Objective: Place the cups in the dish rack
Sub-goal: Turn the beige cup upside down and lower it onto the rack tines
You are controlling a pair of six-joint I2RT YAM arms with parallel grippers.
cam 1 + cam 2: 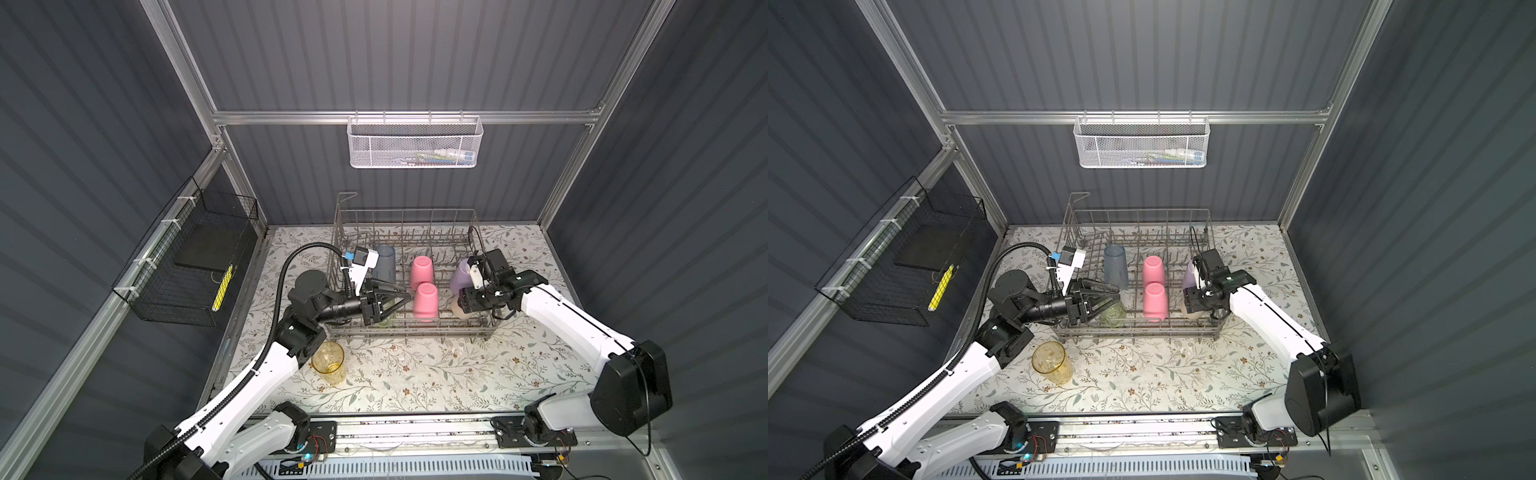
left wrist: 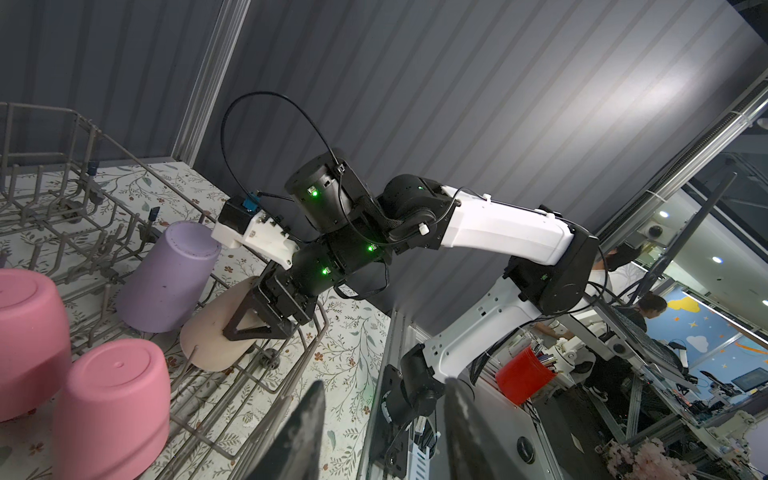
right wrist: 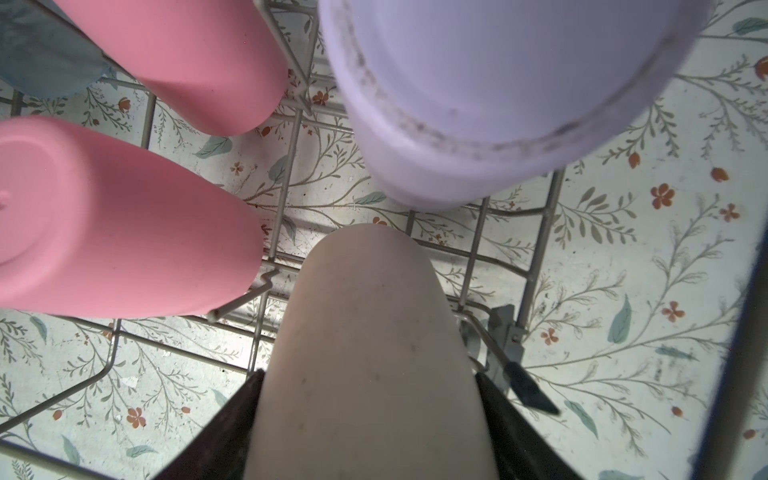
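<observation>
Grip first: the right gripper [image 3: 368, 386] was closed on the beige cup [image 3: 365, 311], one dark finger pressed to each side of its wall. The cup pointed mouth-down into the dish rack [image 1: 436, 328], which is presumably why it was taken by the sides: the rim stayed free to slip over the wires. It sat in the rack's corner nearest that arm. Whether its rim had reached the wires could not be told.

Just beyond the fingertips stood the lavender cup [image 3: 478, 83], upturned and close to the beige one. To one side of the fingers were the two pink cups [image 1: 422, 272] [image 1: 426, 301], also upturned, one behind the other. Such tight rows probably explain the steep downward approach, since a swing sideways would likely knock a neighbour.

The left gripper [image 1: 1116, 292] hung over the opposite end of the rack with its jaws parted and nothing between them in the left wrist view. The clear green cup [image 1: 1113, 315] lay just beneath its fingers inside the rack, and the blue-grey cup [image 1: 1115, 266] stood upturned a little past them.

One cup was outside: the clear yellow cup [image 1: 329, 361], upright on the table [image 1: 415, 374] behind the left gripper, close by that arm's wrist. By my judgement the loading was nearly complete, with that cup left for the free gripper.
</observation>
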